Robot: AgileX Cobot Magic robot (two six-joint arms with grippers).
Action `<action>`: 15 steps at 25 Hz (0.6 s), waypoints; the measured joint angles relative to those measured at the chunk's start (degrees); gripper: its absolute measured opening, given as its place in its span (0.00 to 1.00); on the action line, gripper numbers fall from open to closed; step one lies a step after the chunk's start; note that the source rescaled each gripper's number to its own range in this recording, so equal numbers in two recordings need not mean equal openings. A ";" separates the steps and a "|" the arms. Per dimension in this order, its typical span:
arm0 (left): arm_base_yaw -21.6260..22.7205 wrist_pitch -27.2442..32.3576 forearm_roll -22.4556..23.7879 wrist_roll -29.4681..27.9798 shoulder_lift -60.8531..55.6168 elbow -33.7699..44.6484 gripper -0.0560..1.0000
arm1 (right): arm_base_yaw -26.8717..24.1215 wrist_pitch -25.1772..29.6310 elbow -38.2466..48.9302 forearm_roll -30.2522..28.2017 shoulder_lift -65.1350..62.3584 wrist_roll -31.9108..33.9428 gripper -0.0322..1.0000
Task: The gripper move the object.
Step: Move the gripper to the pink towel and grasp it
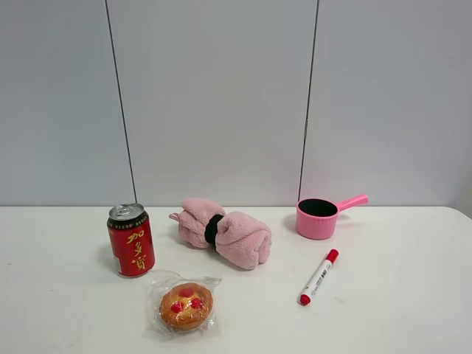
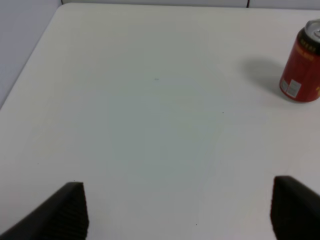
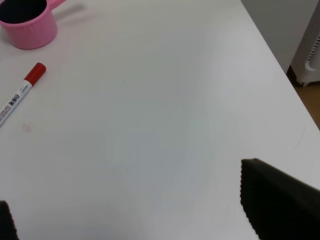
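The fluffy pale pink rolled towel [image 1: 225, 232] with a black band round its middle lies on the white table [image 1: 398, 310], between the red can and the pink pot. It shows only in the exterior high view. Neither arm shows in that view. My left gripper [image 2: 180, 212] is open and empty over bare table, with the red can [image 2: 301, 62] ahead of it. My right gripper [image 3: 125, 210] is open and empty over bare table, with the pink pot [image 3: 27, 22] and the marker [image 3: 21, 94] ahead of it.
A red drink can [image 1: 130, 240] stands left of the towel. A wrapped pastry [image 1: 186, 304] lies in front. A pink pot with handle [image 1: 323, 215] and a red-capped marker [image 1: 318, 276] are on the right. The table's right edge [image 3: 280, 65] shows in the right wrist view.
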 joint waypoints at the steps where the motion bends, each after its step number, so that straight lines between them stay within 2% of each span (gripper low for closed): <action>1: 0.00 0.00 0.00 0.00 0.00 0.00 1.00 | 0.00 0.00 0.00 0.00 0.00 0.00 0.85; 15: 0.00 0.00 0.00 0.06 0.00 0.00 1.00 | 0.00 0.00 0.00 0.00 0.00 0.00 0.85</action>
